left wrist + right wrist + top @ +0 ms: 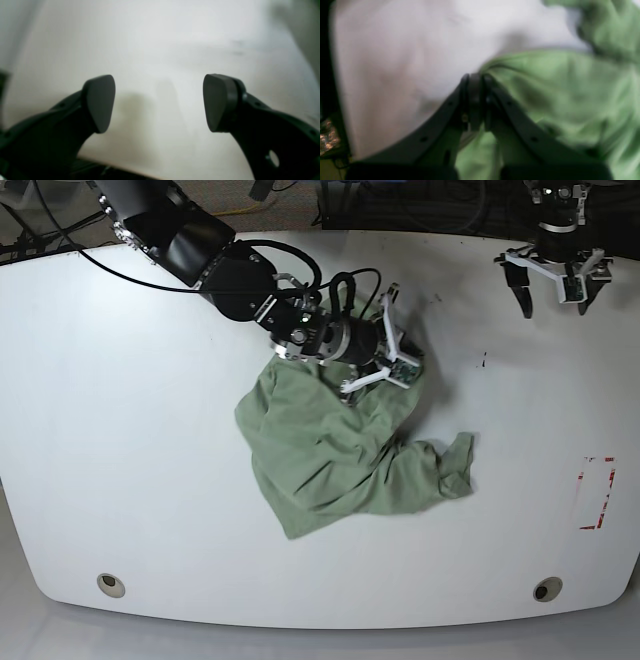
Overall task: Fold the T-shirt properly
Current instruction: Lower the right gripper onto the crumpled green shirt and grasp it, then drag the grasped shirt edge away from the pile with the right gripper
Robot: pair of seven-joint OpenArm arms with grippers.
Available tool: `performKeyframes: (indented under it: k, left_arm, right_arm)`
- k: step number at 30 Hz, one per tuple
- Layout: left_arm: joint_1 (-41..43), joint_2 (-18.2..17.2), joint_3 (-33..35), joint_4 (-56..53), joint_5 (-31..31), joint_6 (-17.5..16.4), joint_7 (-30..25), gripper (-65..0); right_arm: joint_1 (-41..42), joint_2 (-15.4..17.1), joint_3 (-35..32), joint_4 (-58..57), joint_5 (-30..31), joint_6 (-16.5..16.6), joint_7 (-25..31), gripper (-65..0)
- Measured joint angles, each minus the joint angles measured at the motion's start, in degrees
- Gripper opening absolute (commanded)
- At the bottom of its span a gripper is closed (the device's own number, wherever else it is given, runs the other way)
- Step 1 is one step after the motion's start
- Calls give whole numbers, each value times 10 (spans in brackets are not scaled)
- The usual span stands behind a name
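Observation:
The T-shirt (335, 455) is a pale green, crumpled heap in the middle of the white table (120, 430). My right gripper (408, 368) is raised at the heap's upper right edge. In the right wrist view the right gripper (476, 80) is shut, its jaws pressed together with an edge of the T-shirt (557, 95) pinched at them. My left gripper (553, 288) hangs open above the table's far right corner, well away from the cloth. In the left wrist view the left gripper (159, 102) has its pads wide apart over bare table.
Red tape marks (597, 493) lie near the table's right edge. Two round holes (111, 584) sit near the front edge. Cables (60, 225) run along the back behind the table.

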Motion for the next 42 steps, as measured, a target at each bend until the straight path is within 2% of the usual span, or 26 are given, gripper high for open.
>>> performKeyframes:
  k: [3,5,8,10,14,18,25,27,30,34,42]
  left_arm:
    - [-1,0,-17,0,0,-5,1,-138]
    - [-2,0,-21,0,0,-5,0,-138]
    - [-2,0,-21,0,0,-5,1,-138]
    - [-2,0,-21,0,0,-5,1,-138]
    - [-2,0,-19,0,0,-5,1,-138]
    - [-1,0,-1,0,0,-4,1,-138]
    - [1,1,34,0,0,-5,1,-138]
    - [0,0,41,0,0,-5,1,-138]
    - [1,12,44,1,0,-5,0,-138]
    - [2,30,45,0,0,-5,1,-138]
    - [2,35,48,0,0,-4,1,-138]
  right_arm:
    - [14,-33,-40,0,1,1,0,-526]
    - [16,-50,-48,0,2,0,0,-390]
    - [13,-67,-33,0,4,3,2,-224]
    - [14,-67,-12,0,4,1,2,-166]
    - [15,-60,37,0,4,0,0,-162]
    - [14,-56,114,1,7,0,0,-162]
    - [35,-23,253,-15,8,2,0,-162]
    - [45,-17,283,-31,7,18,-5,-162]
    - [63,-16,321,-64,9,73,-23,-162]
    - [91,-16,356,-134,-1,106,-36,-162]
    - [124,-15,355,-294,-3,153,-16,-162]
